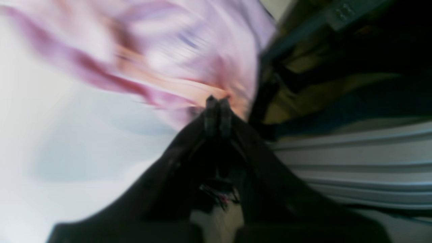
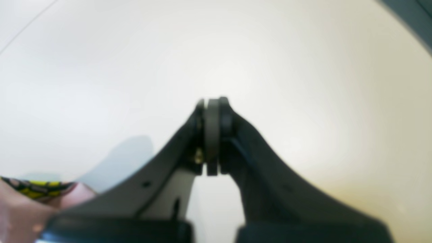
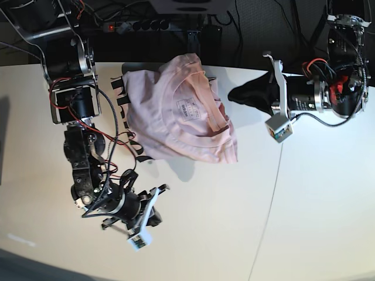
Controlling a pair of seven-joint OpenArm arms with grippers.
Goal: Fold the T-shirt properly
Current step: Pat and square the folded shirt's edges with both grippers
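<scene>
The pale pink T-shirt [image 3: 176, 126] lies crumpled at the back middle of the white table [image 3: 222, 222]. Its neck label [image 3: 186, 108] faces up and black lettering [image 3: 122, 99] peeks out at its left edge. My left gripper [image 3: 229, 95] is at the shirt's right edge. In the left wrist view it [image 1: 217, 100] is shut, with blurred pink folds of the shirt [image 1: 162, 57] running to its tips. My right gripper [image 3: 162, 189] is shut and empty over bare table, in front of the shirt and apart from it. It also shows in the right wrist view [image 2: 212, 100].
A power strip and cables [image 3: 146, 24] run behind the table's back edge. A seam [image 3: 274, 181] crosses the table right of the shirt. An aluminium rail [image 1: 354, 158] and dark equipment [image 1: 337, 60] fill the right side of the left wrist view.
</scene>
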